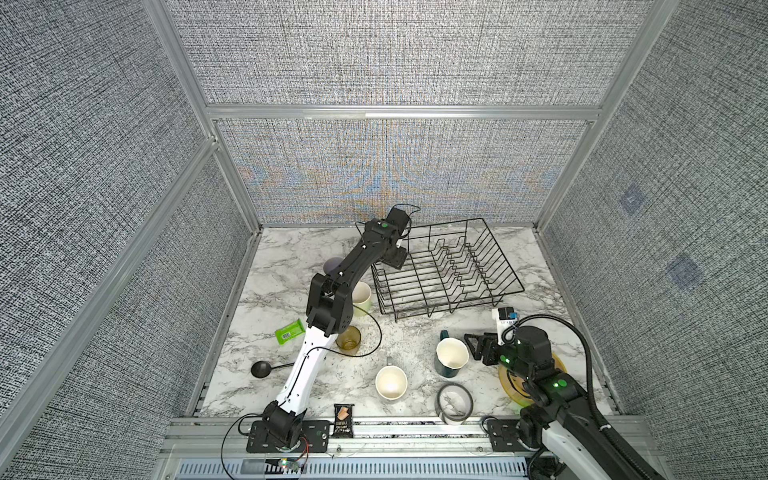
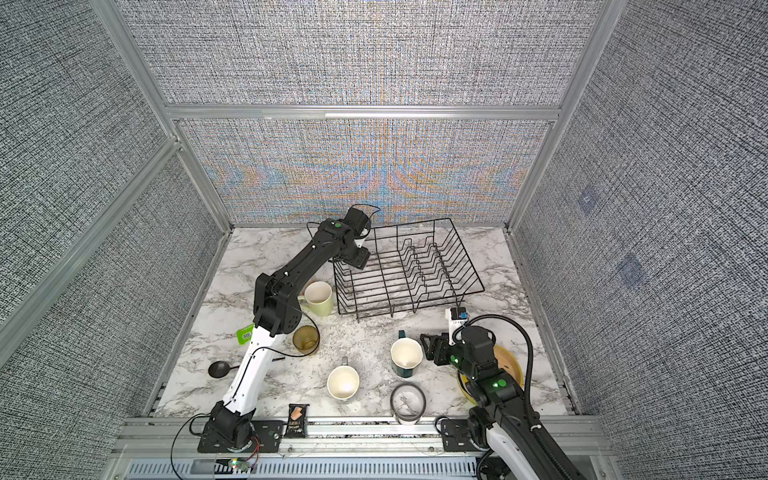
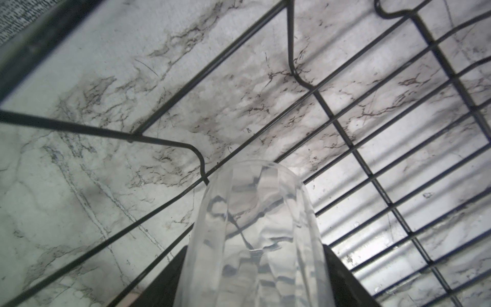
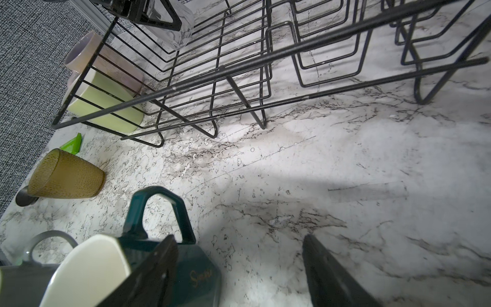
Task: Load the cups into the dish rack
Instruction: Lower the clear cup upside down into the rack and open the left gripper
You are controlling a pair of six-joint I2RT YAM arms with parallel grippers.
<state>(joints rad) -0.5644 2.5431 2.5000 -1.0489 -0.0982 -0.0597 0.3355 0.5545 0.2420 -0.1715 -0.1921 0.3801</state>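
Both top views: hung high, tilted down and forward, far enough back to catch the whole white marble-look desk point(image 1: 415, 340) and both arms. Near-identical framing, just nudged sideways.

Left wrist view: jammed in super close, peering down past a small clear faceted glass point(image 3: 255, 234) and through the floor bars of the black wire dish rack point(image 3: 345, 137) to the marble.

Right wrist view: low and close over the desk, facing the rack's outer side, with a dark teal mug point(image 4: 196, 273) right up against the lens.

Shared with the top views: rack, teal mug, pale green mug point(image 4: 106, 106), amber textured glass tumbler point(image 4: 66, 178). Clear glass caught in both wrist views.
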